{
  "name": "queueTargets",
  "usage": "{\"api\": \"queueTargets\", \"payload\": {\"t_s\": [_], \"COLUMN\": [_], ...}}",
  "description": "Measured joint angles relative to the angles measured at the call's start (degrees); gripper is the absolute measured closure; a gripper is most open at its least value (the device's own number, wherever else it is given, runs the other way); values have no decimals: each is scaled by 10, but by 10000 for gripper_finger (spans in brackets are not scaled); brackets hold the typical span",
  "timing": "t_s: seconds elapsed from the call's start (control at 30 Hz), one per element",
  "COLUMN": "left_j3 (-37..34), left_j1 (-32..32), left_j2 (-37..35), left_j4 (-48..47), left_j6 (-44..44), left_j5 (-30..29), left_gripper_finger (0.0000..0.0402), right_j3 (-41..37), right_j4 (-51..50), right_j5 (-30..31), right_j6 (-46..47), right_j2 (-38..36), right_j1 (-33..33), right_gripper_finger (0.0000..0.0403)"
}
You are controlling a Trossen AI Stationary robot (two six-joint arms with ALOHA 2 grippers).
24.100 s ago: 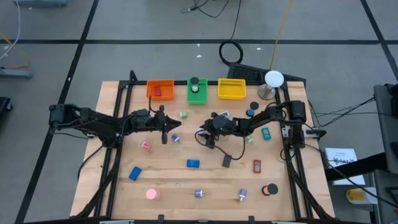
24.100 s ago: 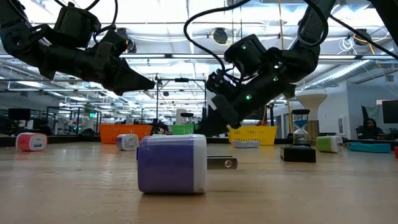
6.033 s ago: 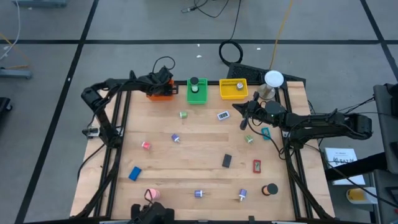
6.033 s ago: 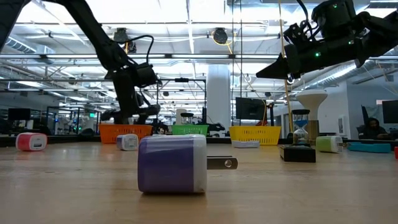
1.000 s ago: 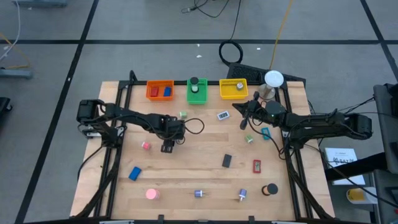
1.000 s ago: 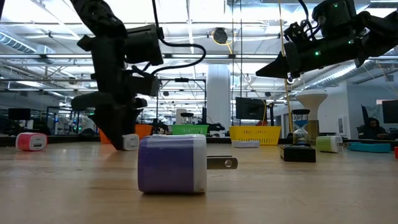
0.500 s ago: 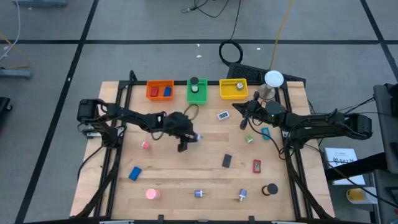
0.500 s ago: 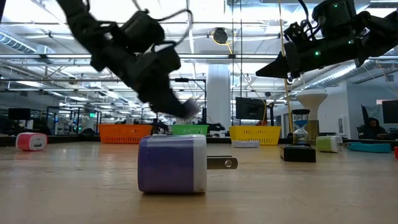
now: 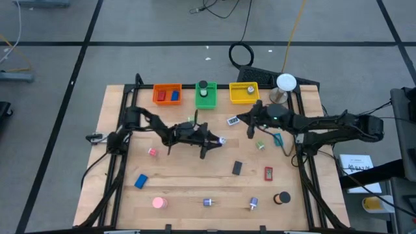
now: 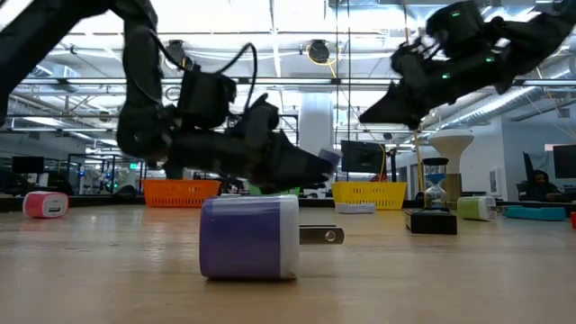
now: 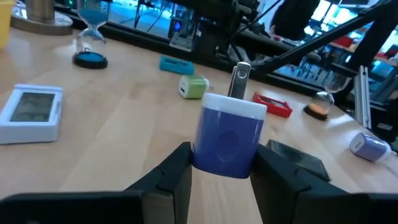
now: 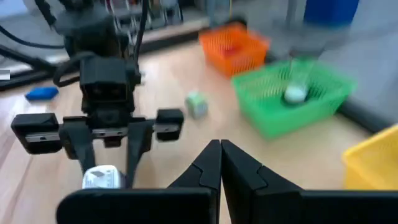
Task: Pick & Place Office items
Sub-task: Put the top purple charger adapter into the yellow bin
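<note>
Left gripper clamps blue plug by its flat sides, prongs outward; likely light, rigid, smooth, may slip. Right gripper hovers, fingers together, empty.

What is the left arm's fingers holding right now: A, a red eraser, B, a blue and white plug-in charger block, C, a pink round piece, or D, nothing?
B: in the left wrist view the left gripper has its fingers clamped on either side of a blue and white charger block, prong up, lifted above the table.
</note>
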Motion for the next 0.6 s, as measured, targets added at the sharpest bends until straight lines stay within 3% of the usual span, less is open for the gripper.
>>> {"api": "queueTargets", "payload": {"t_s": [0.27,0.43,0.6], "left_j3": [5,6,6], "left_j1": [15,20,19], "left_j2": [19,19,19], "left_j4": [16,3,-3], "left_j6": [19,27,32], "left_j5": [6,-13,-27], "left_gripper_finger": [269,269,269], "right_j3": [114,210,273], "right_j4": [-215,-337,-367], "right_j5": [-2,-3,-3], "right_j6": [72,59,42], "right_j2": [94,149,196], "right_j1": [55,84,104], "right_gripper_finger": [389,332,258]}}
